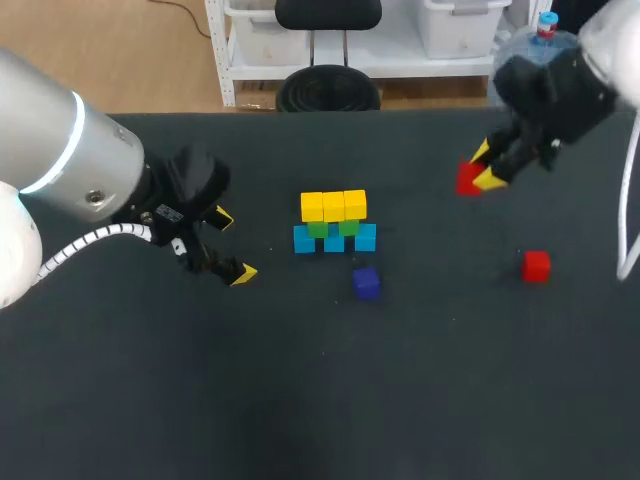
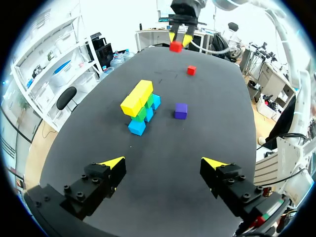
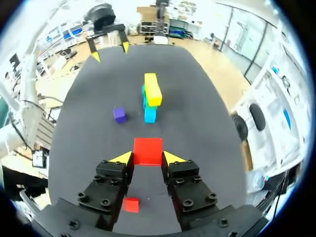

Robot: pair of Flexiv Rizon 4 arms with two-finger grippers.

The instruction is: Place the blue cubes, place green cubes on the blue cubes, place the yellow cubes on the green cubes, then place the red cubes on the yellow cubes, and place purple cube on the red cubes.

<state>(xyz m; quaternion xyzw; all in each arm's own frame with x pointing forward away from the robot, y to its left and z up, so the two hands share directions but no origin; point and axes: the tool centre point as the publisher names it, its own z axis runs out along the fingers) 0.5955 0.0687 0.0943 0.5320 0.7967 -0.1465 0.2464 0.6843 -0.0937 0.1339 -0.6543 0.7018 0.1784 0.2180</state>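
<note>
A black surface carries everything, with shelving behind it. The red cube in hand sits in the upper right of the head view, clamped between the right jaws. In the right wrist view it fills the gap between the yellow tips and seems to be lifted clear of the surface.

At the centre of the frame is the stack. It has blue cubes along the bottom, green cubes above them, and a yellow row of three on top. A purple cube lies just below the stack. The other red cube lies at centre right, well apart from it. The left jaws stand apart and empty at centre left.

The step in hand looks like carrying this cube to the yellow row. To do it well, keep it above the row while crossing, then square it to the row. Come straight down over a seam between two yellows, where green lies beneath. The outer yellows appear to overhang the green, so set it down lightly. Part the jaws only once it rests flat, then rise straight up.
</note>
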